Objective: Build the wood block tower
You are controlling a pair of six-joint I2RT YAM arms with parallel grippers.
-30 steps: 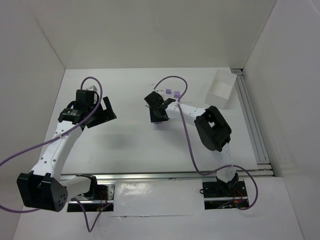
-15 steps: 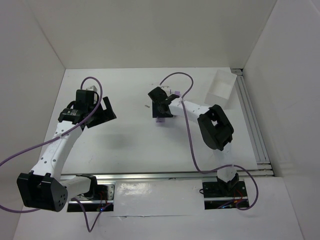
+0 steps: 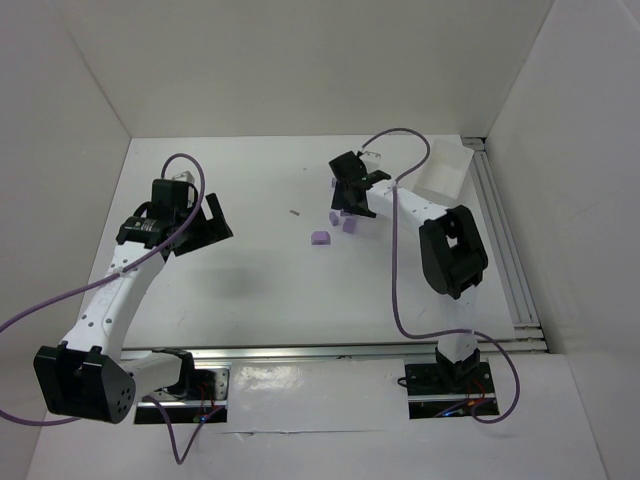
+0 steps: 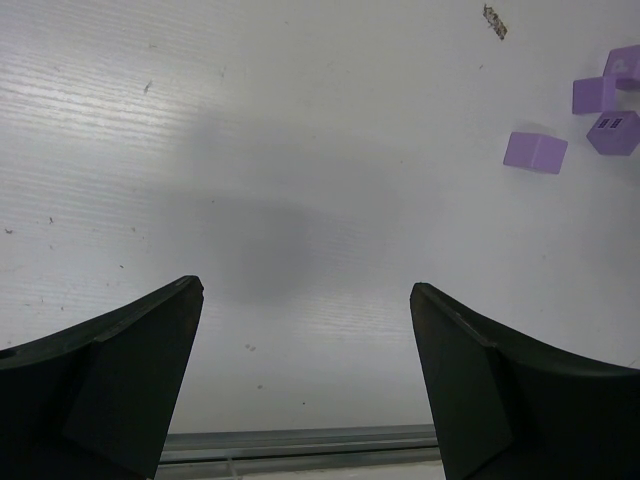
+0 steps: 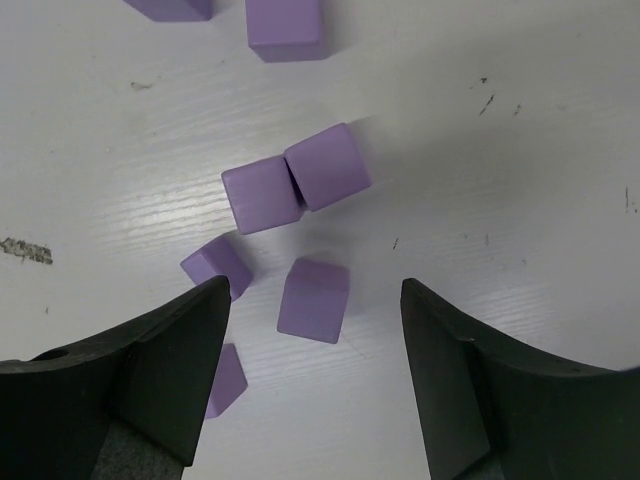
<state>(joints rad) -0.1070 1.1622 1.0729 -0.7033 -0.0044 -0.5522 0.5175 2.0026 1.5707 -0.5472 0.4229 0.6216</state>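
Observation:
Several small lilac wood blocks lie loose on the white table; no tower shows in any view. In the right wrist view one block [image 5: 314,299] lies flat between the fingers of my open right gripper [image 5: 312,290], touching neither. Two more blocks [image 5: 261,194] sit side by side just beyond it, and another [image 5: 215,265] lies by the left fingertip. From above, my right gripper [image 3: 348,190] hangs over the far-centre cluster, with one block [image 3: 319,238] apart to its near left. My left gripper [image 3: 205,228] stands open and empty at the left, far from the blocks [image 4: 535,152].
A shallow white tray [image 3: 440,175] leans at the far right corner beside the metal rail [image 3: 505,250]. A small brown speck [image 3: 294,212] lies left of the blocks. White walls enclose the table on three sides.
My right gripper has moved away and to the right, from the table's centre to the cluster of blocks, and has opened wider. One block stays where it was. The left arm has not moved.

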